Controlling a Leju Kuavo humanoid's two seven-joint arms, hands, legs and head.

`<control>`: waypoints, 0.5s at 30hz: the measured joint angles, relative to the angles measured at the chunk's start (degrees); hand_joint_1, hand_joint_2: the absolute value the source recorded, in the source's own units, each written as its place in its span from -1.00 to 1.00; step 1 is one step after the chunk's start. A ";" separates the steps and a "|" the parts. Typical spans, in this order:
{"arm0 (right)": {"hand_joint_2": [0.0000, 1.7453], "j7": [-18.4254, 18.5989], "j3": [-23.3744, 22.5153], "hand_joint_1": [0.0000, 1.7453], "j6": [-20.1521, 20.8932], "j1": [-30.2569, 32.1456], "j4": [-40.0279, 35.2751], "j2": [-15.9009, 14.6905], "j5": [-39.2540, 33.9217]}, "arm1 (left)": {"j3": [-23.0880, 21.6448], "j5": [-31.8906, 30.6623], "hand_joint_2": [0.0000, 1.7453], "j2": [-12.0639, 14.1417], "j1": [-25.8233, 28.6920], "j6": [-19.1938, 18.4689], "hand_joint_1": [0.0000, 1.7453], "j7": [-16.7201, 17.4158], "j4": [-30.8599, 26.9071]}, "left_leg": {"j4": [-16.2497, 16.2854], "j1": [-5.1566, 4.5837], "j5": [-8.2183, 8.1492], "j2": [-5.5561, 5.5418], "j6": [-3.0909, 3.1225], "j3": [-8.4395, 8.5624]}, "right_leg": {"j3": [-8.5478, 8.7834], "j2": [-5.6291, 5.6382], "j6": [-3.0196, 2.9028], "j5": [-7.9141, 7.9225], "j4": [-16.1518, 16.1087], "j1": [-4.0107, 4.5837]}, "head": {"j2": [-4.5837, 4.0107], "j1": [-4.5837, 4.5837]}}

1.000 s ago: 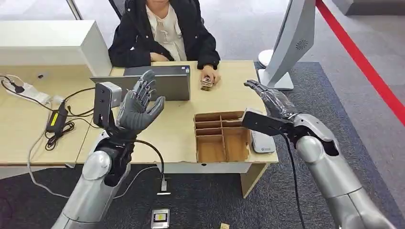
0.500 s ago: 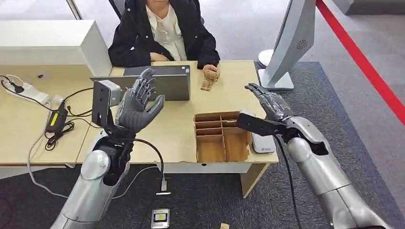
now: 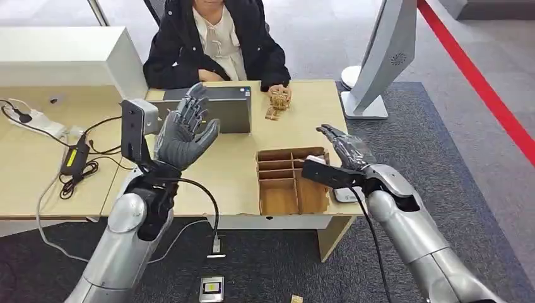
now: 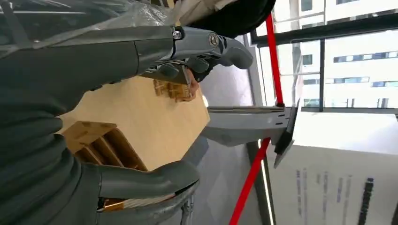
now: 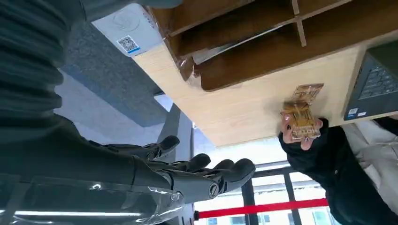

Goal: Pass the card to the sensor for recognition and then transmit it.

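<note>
Your left hand (image 3: 183,136) is raised above the table (image 3: 240,170), palm facing inward, fingers spread and upright, holding nothing. Just beyond its fingertips sits a grey laptop (image 3: 211,107), its lid toward you. Farther out on the outer side of that hand, a black power brick with a yellow label (image 3: 74,158) and loose cables (image 3: 38,126) lie on the table, with a white box (image 3: 69,60) behind them.

Your right hand (image 3: 346,146) is held out over the table's right end, fingers apart and slightly curved, empty. Directly beside it, toward your left hand, is a brown cardboard tray with dividers (image 3: 291,180); one of its sections holds a pale flat sheet, seen from the right wrist. Just below the hand's wrist a white reader with a printed code (image 5: 127,33) lies at the table's edge, touching the tray's side. Beyond the hand stands a tall grey stand (image 3: 385,57) on the carpet.

The stack of cards (image 3: 277,104) is not with you: a person's hand (image 5: 300,133) holds it upright on the far edge of the table, beyond the tray and between your two hands. The person in a dark jacket (image 3: 217,41) sits behind the laptop.
</note>
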 joint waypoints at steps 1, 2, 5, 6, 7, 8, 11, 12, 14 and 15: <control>1.00 0.02 0.11 -1.00 -0.20 0.00 0.13 0.09 0.00 | 0.00 0.11 1.00 -0.04 -0.02 0.00 -1.00 -0.02 0.00 | 0.00 0.00 0.00 0.00 0.00 0.00 | 0.00 0.00 0.00 0.00 0.00 0.00 | 0.00 -0.02; 1.00 0.04 0.22 -1.00 -0.39 0.00 0.22 0.15 0.04 | -0.02 0.22 1.00 -0.07 -0.04 0.00 -1.00 -0.02 0.02 | 0.00 0.00 0.00 0.00 0.00 0.00 | 0.00 0.00 0.00 0.00 0.00 0.00 | 0.00 -0.02; 1.00 0.17 0.39 -1.00 -1.27 -0.04 0.46 0.28 0.44 | -0.04 0.61 1.00 -0.22 -0.30 0.00 -1.00 -0.02 0.20 | 0.00 0.00 0.00 0.00 0.00 0.00 | 0.00 0.00 0.00 0.00 0.00 0.00 | 0.00 -0.02; 1.00 0.18 0.44 -1.00 -1.66 -0.09 0.61 0.39 0.57 | -0.07 0.63 1.00 -0.24 -0.41 -0.02 -1.00 -0.02 0.26 | 0.00 0.00 0.00 0.00 0.00 0.00 | 0.00 0.00 0.00 0.00 0.00 0.00 | 0.00 0.00; 1.00 0.18 0.46 -1.00 -1.99 -0.11 0.79 0.55 0.66 | -0.09 0.66 1.00 -0.26 -0.52 -0.09 -1.00 -0.02 0.28 | 0.00 0.00 0.00 0.00 0.00 0.00 | 0.00 0.00 0.00 0.00 0.00 0.00 | 0.00 -0.02; 1.00 0.18 0.50 -1.00 -2.21 -0.12 0.98 0.61 0.68 | -0.11 0.68 1.00 -0.35 -0.63 -0.15 -1.00 -0.02 0.31 | 0.00 0.00 0.00 0.00 0.00 0.00 | 0.00 0.00 0.00 0.00 0.00 0.00 | 0.00 -0.02; 1.00 -0.20 0.68 -1.00 -3.39 -0.36 1.92 1.03 0.68 | -0.15 0.87 1.00 -0.68 -1.00 -0.28 -1.00 -0.09 0.48 | 0.00 0.00 0.00 -0.01 0.00 -0.01 | 0.00 0.00 0.00 0.00 0.00 0.00 | 0.00 -0.02; 1.00 -0.48 0.72 -1.00 -3.74 -0.61 2.41 1.20 0.68 | -0.15 0.98 1.00 -0.74 -1.19 -0.33 -1.00 -0.13 0.59 | 0.00 0.00 0.00 -0.01 0.00 -0.01 | 0.00 0.00 0.00 0.00 0.00 0.00 | 0.00 -0.02; 1.00 -1.01 0.83 -1.00 -4.66 -1.05 3.43 1.60 0.68 | -0.22 1.07 1.00 -0.98 -1.56 -0.35 -1.00 -0.20 0.81 | 0.00 0.00 0.00 0.00 0.00 0.00 | 0.00 0.00 0.00 0.00 0.00 0.00 | 0.00 -0.02; 1.00 -1.25 0.87 -1.00 -5.09 -1.26 4.02 1.84 0.66 | -0.24 1.14 1.00 -1.07 -1.70 -0.37 -1.00 -0.26 0.85 | 0.00 0.00 0.00 0.00 0.00 0.00 | 0.00 0.00 0.00 0.00 0.00 0.00 | 0.00 -0.02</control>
